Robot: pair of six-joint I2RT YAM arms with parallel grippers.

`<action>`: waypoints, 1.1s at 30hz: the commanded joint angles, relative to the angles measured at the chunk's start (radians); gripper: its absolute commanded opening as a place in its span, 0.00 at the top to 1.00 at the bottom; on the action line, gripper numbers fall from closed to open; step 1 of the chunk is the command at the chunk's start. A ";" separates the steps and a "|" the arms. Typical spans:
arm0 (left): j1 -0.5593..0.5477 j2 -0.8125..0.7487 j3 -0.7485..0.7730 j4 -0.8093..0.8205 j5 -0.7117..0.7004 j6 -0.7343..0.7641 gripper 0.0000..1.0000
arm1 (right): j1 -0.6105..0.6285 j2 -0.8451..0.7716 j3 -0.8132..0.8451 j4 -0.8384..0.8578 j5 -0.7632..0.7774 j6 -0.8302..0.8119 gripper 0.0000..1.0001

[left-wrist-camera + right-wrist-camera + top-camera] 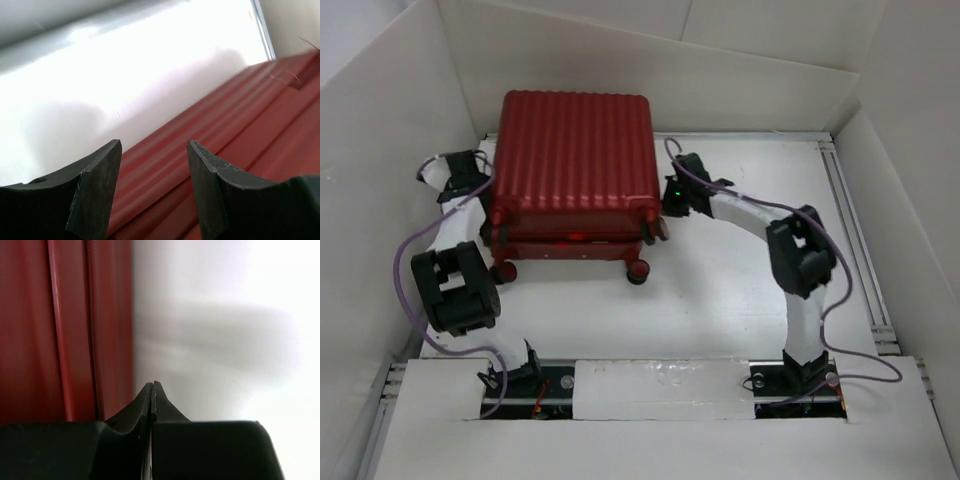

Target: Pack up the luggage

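Your left end effector (154, 146) hangs released, fingers apart, at the left edge of the closed red ribbed hard-shell suitcase (575, 150) lying on the white counter (740, 290), wheels toward the arm bases. Your right end effector (152, 388) is clenched empty just beside its right side.

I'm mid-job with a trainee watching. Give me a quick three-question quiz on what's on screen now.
1. True or false: the luggage lies open, lining showing.
2. The left gripper is open. The right gripper is: A open; B shut; C gripping the luggage.
3. Fill in: the wheels point toward the ___ edge of the table.
Key: 1 false; 2 B; 3 near.
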 commanded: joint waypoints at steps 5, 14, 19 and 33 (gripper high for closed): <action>-0.665 -0.209 -0.204 -0.092 0.469 -0.080 0.47 | -0.218 -0.507 -0.338 -0.053 0.012 -0.051 1.00; -0.670 -0.431 -0.218 -0.216 0.320 -0.123 0.38 | -0.446 -0.502 -0.309 -0.198 -0.103 -0.160 0.73; -0.661 -0.404 -0.060 -0.270 0.187 -0.051 0.38 | -0.430 -0.436 -0.249 -0.198 -0.092 -0.137 0.70; -0.495 0.256 0.932 -0.207 0.229 0.125 0.16 | -0.531 -0.675 -0.126 -0.345 0.084 -0.019 0.27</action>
